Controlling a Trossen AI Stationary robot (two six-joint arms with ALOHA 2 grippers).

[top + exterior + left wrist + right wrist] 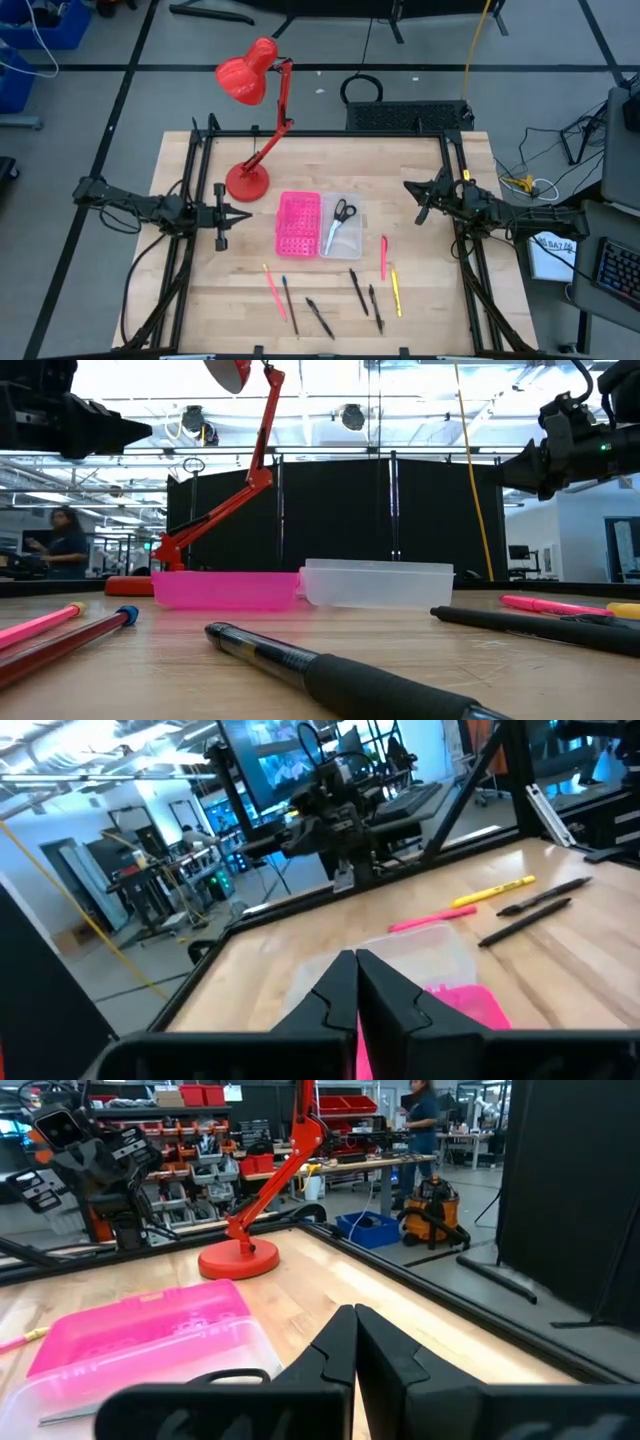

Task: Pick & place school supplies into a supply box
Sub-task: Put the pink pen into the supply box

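Observation:
The clear supply box [341, 226] sits mid-table with the black-handled scissors [340, 220] lying inside it; its left wall is against a pink perforated tray [298, 223]. Near the table's front edge lie several pens and pencils: a pink one [272, 290], a blue-tipped one [289, 302], black ones [319, 317] [357, 290] [375, 308], another pink one [383, 257] and a yellow one [395, 292]. My left gripper [248, 215] hovers shut, left of the pink tray. My right gripper [408, 187] hovers shut, right of the box. Both are empty.
A red desk lamp stands with its base [247, 181] behind the pink tray, its head [245, 75] leaning past the far edge. Black frame rails [320, 132] run along the far and side edges. Bare wood lies between the trays and the pens. A person [60, 540] is far off in the room.

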